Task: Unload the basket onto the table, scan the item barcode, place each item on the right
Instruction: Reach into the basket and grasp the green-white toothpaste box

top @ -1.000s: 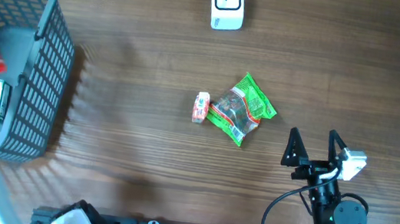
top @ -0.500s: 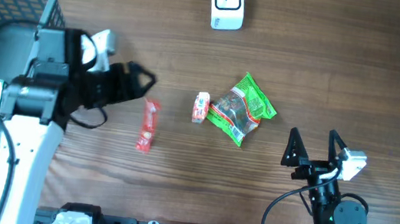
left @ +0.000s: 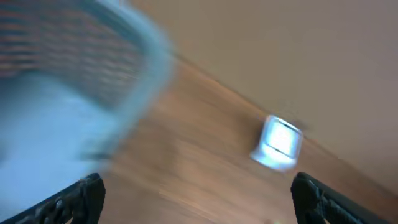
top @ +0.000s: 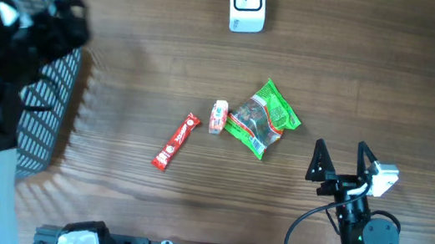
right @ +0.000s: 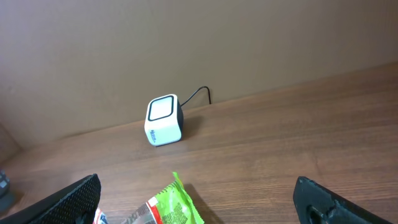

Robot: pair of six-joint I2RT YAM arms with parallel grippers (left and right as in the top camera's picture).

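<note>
1. My left gripper (left: 198, 190) is over the basket (top: 51, 121) at the left edge of the table (top: 142, 53). Its fingers stand far apart, with nothing between them and touching nothing. The left wrist view is blurred.
2. My right gripper (top: 340, 162) is at the right front of the table. Its fingers are also spread wide and it holds nothing.
3. The red stick packet (top: 175, 141) lies flat on the table, at a slant, near the middle and apart from both grippers. I can read no barcode on it.
4. Just to its right lie a small white and orange packet (top: 218, 116) and a green snack bag (top: 262, 118), the two touching.
5. The scanner (top: 247, 4) stands at the far edge of the table, its window facing up in the overhead view.
6. The left arm hides the inside of the basket, so I cannot tell what is in it.
</note>
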